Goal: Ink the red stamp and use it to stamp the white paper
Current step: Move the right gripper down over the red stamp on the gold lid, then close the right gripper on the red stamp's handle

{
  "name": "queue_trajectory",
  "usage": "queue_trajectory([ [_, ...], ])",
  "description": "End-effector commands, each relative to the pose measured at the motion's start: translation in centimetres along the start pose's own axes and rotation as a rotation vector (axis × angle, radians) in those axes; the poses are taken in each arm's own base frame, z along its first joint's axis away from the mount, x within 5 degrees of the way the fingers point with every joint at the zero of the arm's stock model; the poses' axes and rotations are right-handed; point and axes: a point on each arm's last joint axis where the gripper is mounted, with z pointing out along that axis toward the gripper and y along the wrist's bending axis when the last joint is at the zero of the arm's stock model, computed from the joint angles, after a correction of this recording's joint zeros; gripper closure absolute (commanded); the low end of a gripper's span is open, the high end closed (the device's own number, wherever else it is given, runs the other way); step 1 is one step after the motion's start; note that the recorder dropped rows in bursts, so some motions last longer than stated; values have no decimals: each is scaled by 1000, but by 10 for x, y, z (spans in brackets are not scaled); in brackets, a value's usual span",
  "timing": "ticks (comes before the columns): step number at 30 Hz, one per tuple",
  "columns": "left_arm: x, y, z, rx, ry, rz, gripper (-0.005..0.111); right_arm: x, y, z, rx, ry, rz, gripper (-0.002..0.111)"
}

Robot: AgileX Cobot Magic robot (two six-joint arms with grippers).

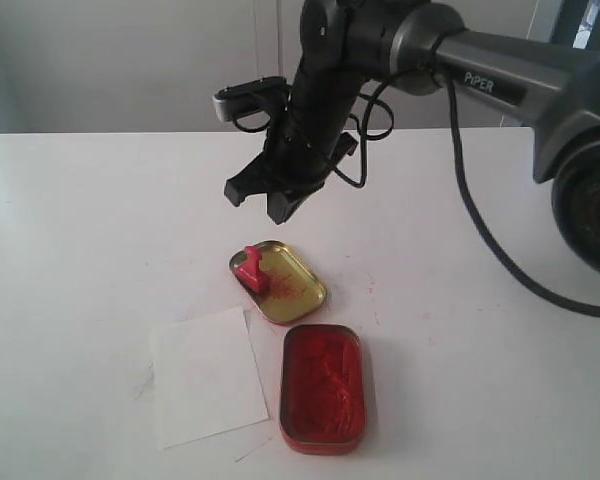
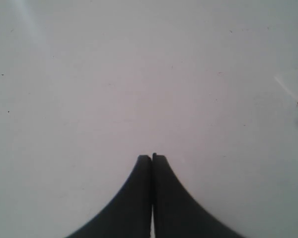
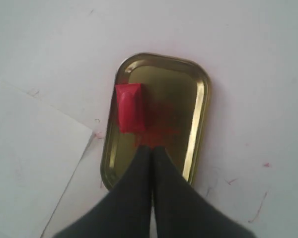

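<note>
The red stamp (image 1: 250, 268) (image 3: 131, 106) stands at the left end of the gold tin lid (image 1: 300, 292) (image 3: 188, 99), which carries red smears. My right gripper (image 1: 262, 200) (image 3: 152, 148) hovers above the lid, shut and empty, its tips just short of the stamp in the right wrist view. The white paper (image 1: 205, 375) (image 3: 30, 163) lies flat to the front left of the lid. Next to the paper sits the open red tin of ink paste (image 1: 323, 388). My left gripper (image 2: 152, 156) is shut over bare white tabletop and does not show in the exterior view.
The white table (image 1: 100, 220) stretches wide on the left and behind the lid. A black cable (image 1: 480, 230) hangs from the right arm over the table's right side. Small red ink marks (image 3: 265, 163) dot the tabletop near the lid.
</note>
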Motion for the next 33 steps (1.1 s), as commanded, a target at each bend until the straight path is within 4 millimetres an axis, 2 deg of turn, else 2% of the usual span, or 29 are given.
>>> queue_trajectory([
  [1, 3, 0, 1, -1, 9, -4, 107, -4, 7, 10, 2, 7, -46, 108],
  [7, 3, 0, 1, -1, 9, -4, 107, -9, 12, 19, -25, -8, -42, 107],
  [14, 3, 0, 1, -1, 9, -4, 107, -12, 13, 24, -34, -32, -34, 80],
  [17, 3, 0, 1, -1, 9, -4, 107, -13, 14, 27, -33, -41, -36, 73],
  [23, 3, 0, 1, -1, 9, -4, 107, -11, 18, 41, -30, -13, -50, 72],
  [33, 3, 0, 1, -1, 9, -4, 107, -7, 14, 65, -25, 24, -48, 72],
])
